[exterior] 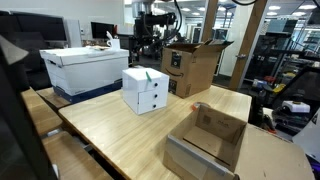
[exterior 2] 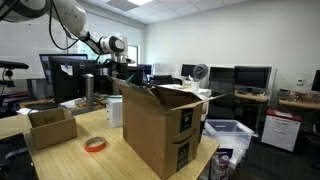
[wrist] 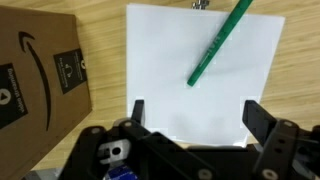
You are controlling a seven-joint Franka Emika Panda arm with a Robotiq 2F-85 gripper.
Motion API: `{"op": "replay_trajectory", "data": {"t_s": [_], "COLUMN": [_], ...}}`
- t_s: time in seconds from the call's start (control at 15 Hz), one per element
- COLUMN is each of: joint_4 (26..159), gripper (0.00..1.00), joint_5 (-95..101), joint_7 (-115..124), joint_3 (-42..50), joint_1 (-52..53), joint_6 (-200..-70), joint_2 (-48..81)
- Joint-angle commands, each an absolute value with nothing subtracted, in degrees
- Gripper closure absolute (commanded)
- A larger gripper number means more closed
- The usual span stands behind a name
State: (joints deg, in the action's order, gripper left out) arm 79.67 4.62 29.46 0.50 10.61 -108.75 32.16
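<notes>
Two fingers point(wrist: 138, 112) of the gripper point(wrist: 195, 112) stand wide apart in the wrist view, released, with nothing between them. They hang above the white box point(wrist: 200, 95), clear of its lid. A green marker point(wrist: 220, 42) lies slanted on that lid, its upper end toward the box's far right corner. It is ahead of the fingers and untouched by them. Just beside the white box, on the left of this view, stands a carton point(wrist: 40, 75) with black printing. A strip of bare table point(wrist: 105, 40) shows between the two.

In an exterior view the white box point(exterior: 145, 92) stands on the table toward its far edge, with the marker point(exterior: 150, 75) across its top. The carton point(exterior: 195, 65) is at the far right corner, flaps up. A large lidded box point(exterior: 85, 68) sits by the far left corner, near the white box but apart from it. A low open box point(exterior: 205, 140) lies at the near edge, well apart from the rest.

In an exterior view the arm point(exterior 2: 80, 30) reaches in from the upper left. The carton point(exterior 2: 160, 125) fills the foreground and hides most of the white box point(exterior 2: 113, 110). A tape roll point(exterior 2: 95, 144) lies flat on the table near the carton's base, and the low open box point(exterior 2: 50, 125) stands toward the left edge.
</notes>
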Motion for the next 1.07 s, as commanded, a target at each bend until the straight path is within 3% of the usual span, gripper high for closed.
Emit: {"op": "replay_trajectory", "data": {"t_s": [0.0,0.6,1.0], "joint_4": [83.51,100.83,121.27], "gripper": [0.0,0.0,0.0], "joint_5": [2.95,-2.36,-8.53], "joint_7": [26.62,22.16,9.0], "joint_3": [0.66,1.46,0.5], "joint_1": [8.88,2.6,1.57], "joint_6": [-107.97,-109.4,-115.66], "joint_2": [26.5,9.75,-6.15]}}
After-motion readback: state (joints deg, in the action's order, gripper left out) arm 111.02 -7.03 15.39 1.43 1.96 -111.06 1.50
